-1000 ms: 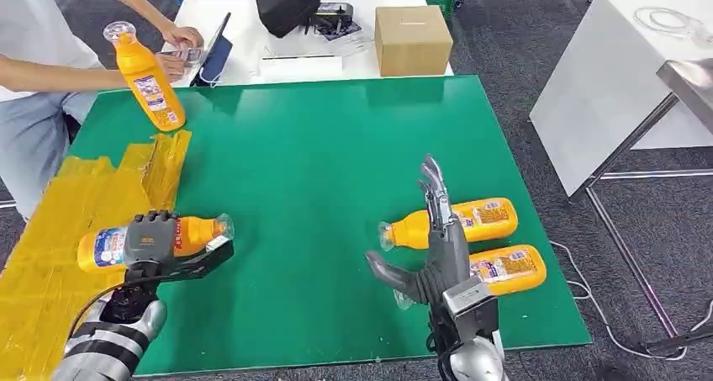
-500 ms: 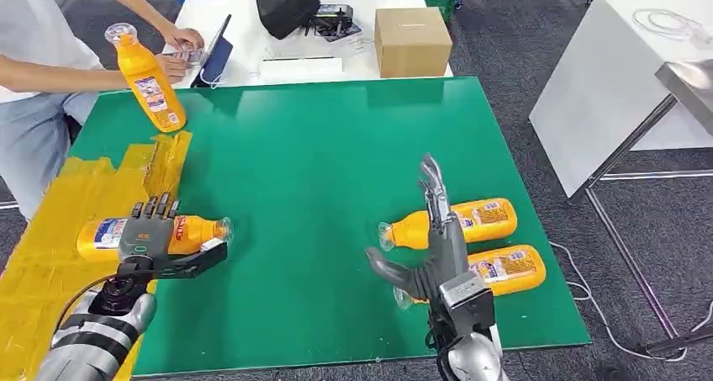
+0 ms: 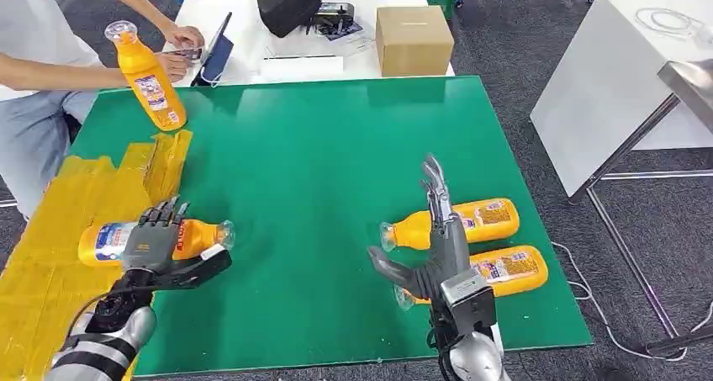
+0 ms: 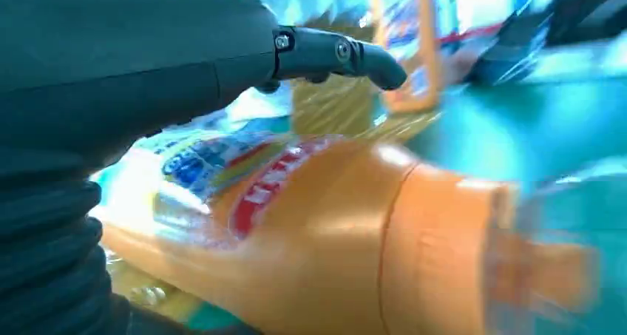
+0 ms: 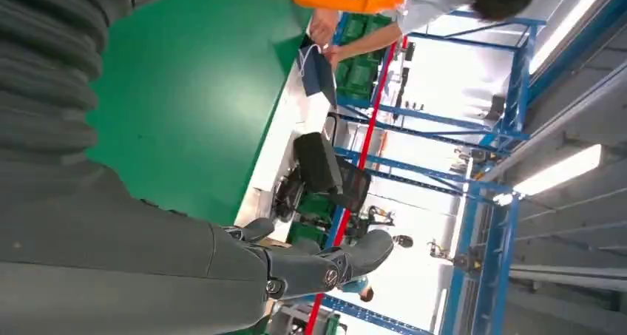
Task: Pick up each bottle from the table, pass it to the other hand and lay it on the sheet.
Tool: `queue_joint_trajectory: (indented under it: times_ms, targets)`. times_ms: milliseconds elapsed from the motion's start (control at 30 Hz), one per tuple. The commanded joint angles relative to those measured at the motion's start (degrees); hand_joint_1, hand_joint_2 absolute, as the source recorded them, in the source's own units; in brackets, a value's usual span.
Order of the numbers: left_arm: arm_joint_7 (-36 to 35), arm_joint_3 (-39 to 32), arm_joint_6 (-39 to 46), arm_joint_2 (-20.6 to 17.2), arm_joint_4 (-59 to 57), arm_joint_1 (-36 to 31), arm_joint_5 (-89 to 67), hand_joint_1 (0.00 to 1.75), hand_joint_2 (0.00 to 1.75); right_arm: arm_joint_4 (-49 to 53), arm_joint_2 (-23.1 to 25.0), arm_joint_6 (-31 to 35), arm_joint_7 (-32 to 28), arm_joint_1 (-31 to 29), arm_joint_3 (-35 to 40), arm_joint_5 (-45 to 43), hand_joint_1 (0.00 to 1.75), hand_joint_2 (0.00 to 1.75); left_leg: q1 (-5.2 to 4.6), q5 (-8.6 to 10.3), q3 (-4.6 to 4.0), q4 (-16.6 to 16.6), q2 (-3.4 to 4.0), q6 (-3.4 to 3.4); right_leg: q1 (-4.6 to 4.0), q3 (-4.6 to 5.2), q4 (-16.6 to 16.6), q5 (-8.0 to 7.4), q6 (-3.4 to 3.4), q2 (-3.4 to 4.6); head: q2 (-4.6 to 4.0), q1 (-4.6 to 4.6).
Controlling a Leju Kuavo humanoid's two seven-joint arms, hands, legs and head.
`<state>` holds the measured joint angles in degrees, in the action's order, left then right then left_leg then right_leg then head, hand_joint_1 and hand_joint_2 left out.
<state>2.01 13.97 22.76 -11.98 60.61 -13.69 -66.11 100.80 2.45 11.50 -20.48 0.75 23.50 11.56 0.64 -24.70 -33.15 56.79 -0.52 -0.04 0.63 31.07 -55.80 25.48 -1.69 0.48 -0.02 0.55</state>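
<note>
An orange bottle (image 3: 105, 242) lies on its side, its label end on the yellow sheet (image 3: 92, 187) and its clear cap over the green mat (image 3: 311, 154). My left hand (image 3: 160, 245) hovers over its middle with fingers spread, gripping nothing; the left wrist view shows the bottle (image 4: 318, 231) close under one straight finger (image 4: 333, 54). Two more orange bottles (image 3: 483, 217) (image 3: 513, 269) lie at the right. In front of them my right hand (image 3: 439, 251) stands with fingers straight up and thumb out, empty. Another bottle (image 3: 150, 78) stands upright at the far left.
A person (image 3: 34, 61) sits at the far left, arms reaching behind the upright bottle. On the white table beyond the mat are a cardboard box (image 3: 412, 38), a dark bag (image 3: 286, 2) and a tablet (image 3: 214, 57). A second white table (image 3: 614, 70) stands to the right.
My left hand has let go of the bottle: its fingers went from wrapped around it to spread above it, and the bottle now lies at the sheet's edge. The right hand has not moved.
</note>
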Motion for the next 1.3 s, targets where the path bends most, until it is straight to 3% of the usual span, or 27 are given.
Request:
queue_joint_trajectory:
  times_ms: [33,267,400,467,567,600,633,700,867,1000,1300]
  targets:
    - [2.68,-4.8,4.44,0.72,10.37,6.17,1.91,0.0,1.75,-3.05,-0.91,0.75,-0.41,-0.22,-1.39,-0.28,0.0,1.75,0.03,-0.08,0.04,-0.03,0.13,0.03,-0.04,-0.03,0.09,0.02,0.03,0.07,0.0,0.0]
    - [2.91,-5.05,4.82,1.01,10.06,6.05,1.76,0.0,1.75,-3.05,-0.84,0.86,-0.4,-0.26,-1.39,-0.26,0.0,1.75,0.05,-0.06,-0.07,-0.02,0.03,0.03,-0.06,0.06,0.1,0.02,0.05,-0.03,0.0,0.04]
    - [3.1,-8.61,11.55,2.5,12.98,7.61,0.57,0.0,1.75,-2.85,-0.88,1.39,-0.41,0.48,-1.73,-0.25,0.0,1.75,0.06,-0.07,-0.03,-0.02,0.01,0.05,-0.06,0.01,0.12,0.04,0.04,-0.06,0.0,0.02]
    - [4.59,-11.58,17.24,4.5,18.21,9.8,2.01,0.0,1.75,-2.42,-1.3,2.99,-0.79,1.25,-2.15,1.27,0.0,1.75,0.05,-0.09,-0.08,-0.01,0.06,0.06,-0.05,0.06,0.11,0.04,0.02,-0.01,0.0,0.04]
    - [14.4,-21.5,17.24,12.85,27.42,12.15,4.51,0.0,1.75,-2.27,-2.36,6.23,-0.76,1.65,-2.63,5.36,0.0,1.75,0.05,-0.07,-0.19,0.03,0.01,0.06,-0.05,0.16,0.08,0.03,0.0,-0.04,0.0,0.02]
    - [15.31,-20.34,17.24,12.91,27.34,12.82,7.39,0.0,1.75,-2.54,-3.31,7.73,0.32,1.37,-2.55,9.25,0.0,1.75,0.05,-0.12,-0.16,0.07,-0.01,0.08,-0.06,0.08,0.09,0.07,0.0,-0.08,0.0,0.02]
    - [15.13,-18.75,16.25,12.3,27.51,13.21,10.21,0.0,1.75,-2.8,-3.9,8.26,1.31,1.11,-2.5,11.61,0.0,1.75,0.05,-0.13,-0.15,0.07,-0.03,0.1,-0.07,0.05,0.11,0.07,-0.02,-0.1,0.0,0.02]
    - [15.1,-12.49,4.54,9.72,29.75,14.86,25.31,0.0,1.75,-4.53,-7.23,7.28,7.76,-0.89,-2.22,22.88,0.0,1.75,0.0,-0.07,-0.18,0.0,0.01,0.07,-0.02,0.15,0.12,0.02,0.0,-0.03,0.0,0.05]
    - [17.89,-8.55,-12.63,10.98,33.02,17.24,44.65,0.0,1.75,-9.66,-11.64,1.49,14.74,-5.17,-3.21,34.73,0.0,1.75,-0.04,-0.09,-0.11,-0.03,0.13,0.11,0.02,0.11,0.17,-0.02,0.0,0.06,0.0,0.07]
    - [18.76,-6.78,-15.2,11.65,33.65,17.34,47.0,0.0,1.75,-13.28,-14.05,0.19,16.24,-7.74,-4.58,37.21,0.0,1.75,-0.04,-0.05,-0.24,0.0,-0.05,0.11,0.03,0.19,0.15,-0.01,-0.03,-0.06,0.0,0.02]
    - [19.01,-6.86,-15.51,11.34,33.41,17.14,47.12,0.0,1.75,-13.01,-14.22,-0.22,16.71,-7.73,-4.26,37.79,0.0,1.75,-0.01,-0.13,-0.12,0.01,0.01,0.07,-0.01,0.08,0.14,0.03,0.03,-0.04,0.0,0.04]
